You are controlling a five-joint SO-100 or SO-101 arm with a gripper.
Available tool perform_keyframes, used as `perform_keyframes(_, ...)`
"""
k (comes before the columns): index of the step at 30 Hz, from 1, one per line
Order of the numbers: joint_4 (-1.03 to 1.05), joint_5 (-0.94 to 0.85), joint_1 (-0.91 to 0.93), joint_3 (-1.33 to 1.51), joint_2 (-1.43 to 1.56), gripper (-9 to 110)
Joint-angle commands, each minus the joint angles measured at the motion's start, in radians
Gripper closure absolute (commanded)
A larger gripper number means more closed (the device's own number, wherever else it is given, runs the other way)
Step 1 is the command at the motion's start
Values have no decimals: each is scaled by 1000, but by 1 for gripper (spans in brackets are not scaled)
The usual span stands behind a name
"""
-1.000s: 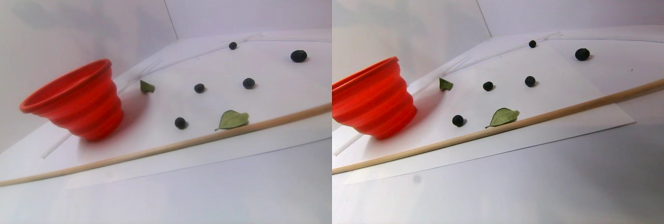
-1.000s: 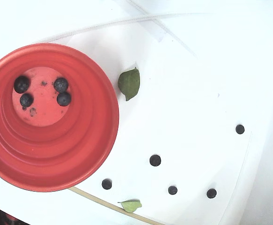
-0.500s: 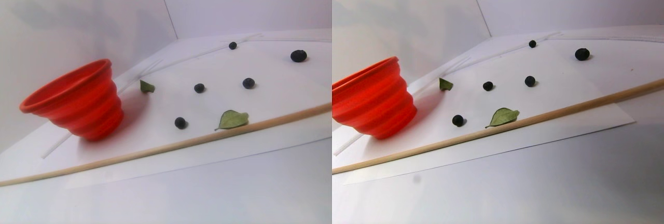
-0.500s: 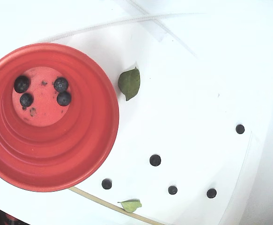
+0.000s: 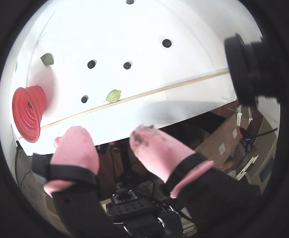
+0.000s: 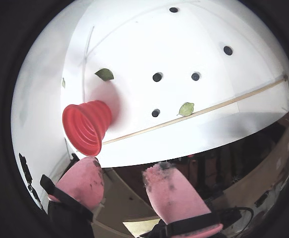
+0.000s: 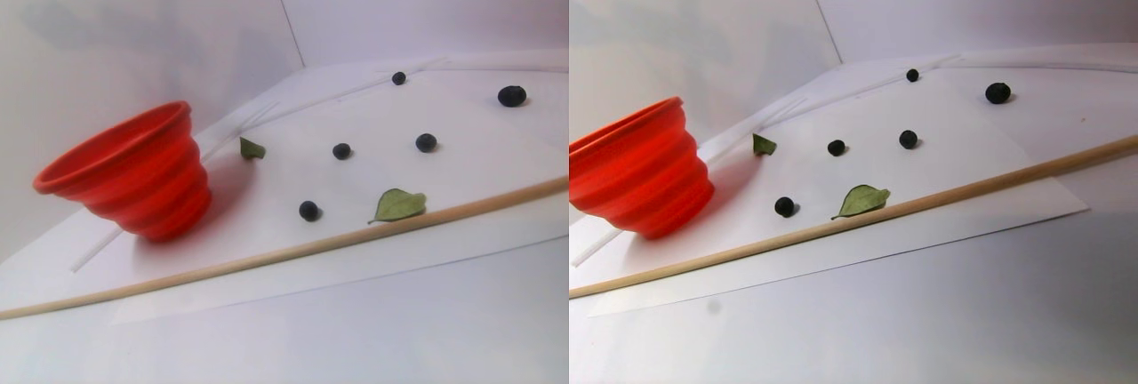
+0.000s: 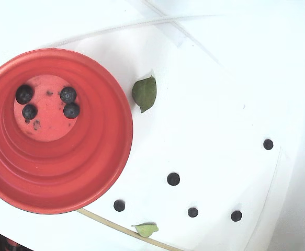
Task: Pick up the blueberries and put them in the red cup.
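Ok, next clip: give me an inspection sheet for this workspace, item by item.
Surface: white sheet on a white table, bare between items.
Job's things: red cup upright, four blueberries on its bottom; five loose berries scattered on the sheet.
Clutter: two green leaves, one beside the cup, one against a thin wooden stick lying across the sheet.
Pincer: pincer open, pink pads stained dark, holding nothing, off the sheet's near edge.
Cables: dark wiring beyond the table edge in a wrist view.
Surroundings: white walls; cardboard boxes below the table.
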Motion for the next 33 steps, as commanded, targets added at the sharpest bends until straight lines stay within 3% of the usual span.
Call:
perform_keyframes(1, -28, -51, 6, 5, -5, 85)
perform_keyframes(33, -342, -347, -95, 232, -193, 85)
